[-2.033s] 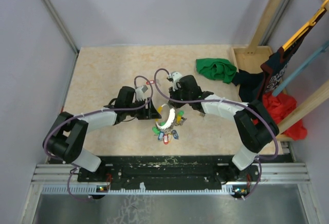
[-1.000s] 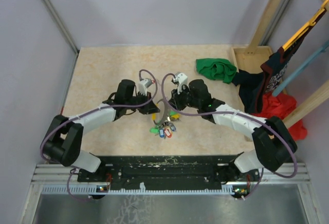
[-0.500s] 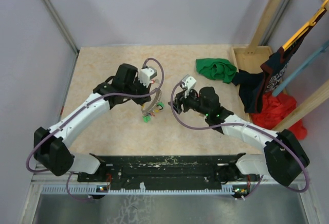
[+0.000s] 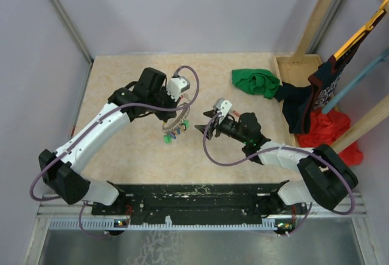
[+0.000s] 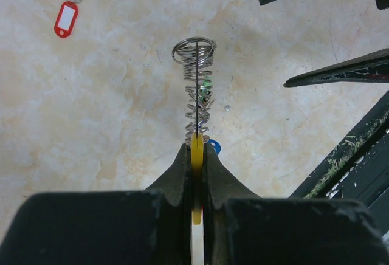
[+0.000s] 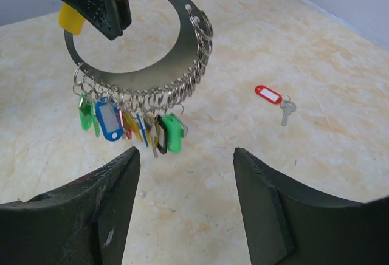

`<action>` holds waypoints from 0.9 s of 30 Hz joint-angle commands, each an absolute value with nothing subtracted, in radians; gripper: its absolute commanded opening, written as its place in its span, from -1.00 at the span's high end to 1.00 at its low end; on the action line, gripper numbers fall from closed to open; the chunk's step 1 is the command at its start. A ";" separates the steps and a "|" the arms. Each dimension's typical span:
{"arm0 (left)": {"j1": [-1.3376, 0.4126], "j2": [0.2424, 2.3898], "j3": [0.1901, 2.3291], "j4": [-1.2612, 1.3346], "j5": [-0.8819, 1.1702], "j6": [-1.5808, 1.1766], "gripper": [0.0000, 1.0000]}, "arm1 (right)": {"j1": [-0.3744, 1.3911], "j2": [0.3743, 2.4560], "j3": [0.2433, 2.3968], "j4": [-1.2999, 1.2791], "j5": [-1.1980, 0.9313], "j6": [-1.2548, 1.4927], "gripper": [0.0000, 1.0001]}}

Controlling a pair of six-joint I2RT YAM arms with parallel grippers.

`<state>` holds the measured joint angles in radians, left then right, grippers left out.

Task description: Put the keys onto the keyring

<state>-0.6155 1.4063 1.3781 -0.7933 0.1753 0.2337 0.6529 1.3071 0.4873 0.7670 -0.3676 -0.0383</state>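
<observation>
- The left end effector [image 5: 196, 149] is pressed together on the rim of the keyring [image 6: 130, 81], with the ring's own yellow section [image 6: 72, 19] caught between its fingers. It holds the ring on edge, clear of the worktop [image 6: 316, 52].
- The bunch of keys and coloured tags [image 6: 130, 122] hangs from the ring's lower arc on small split rings.
- The right end effector [image 6: 185, 155] sits just beside and below the ring. Its fingers are spread with nothing between them.
- I'd judge this to be the gap between keys, with the ring presented and the free arm due to go to the keys already on it.
- The only loose keys I can see are the two red-tagged keys [image 6: 268, 93], lying flat and well apart from the ring. From here I cannot tell whether a dull brass key is already in the bunch.
- The next move calls for the right arm to go to the keys hanging on the ring. It should close on them, while the left arm keeps the ring steady.
</observation>
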 commanded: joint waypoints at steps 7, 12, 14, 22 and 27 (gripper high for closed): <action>-0.643 1.437 1.464 -0.855 0.167 0.229 1.00 | 0.710 1.454 0.432 1.244 -0.388 -0.109 -0.15; -0.647 1.433 1.466 -0.845 0.211 0.220 1.00 | 0.730 1.519 0.417 1.356 -0.342 -0.125 0.01; -0.650 1.431 1.466 -0.844 0.213 0.217 1.00 | 0.733 1.542 0.423 1.374 -0.348 -0.125 0.12; -0.653 1.422 1.474 -0.847 0.236 0.210 1.00 | 0.749 1.613 0.434 1.436 -0.328 -0.133 0.38; -0.657 1.420 1.476 -0.841 0.243 0.209 1.00 | 0.752 1.642 0.438 1.453 -0.319 -0.143 0.54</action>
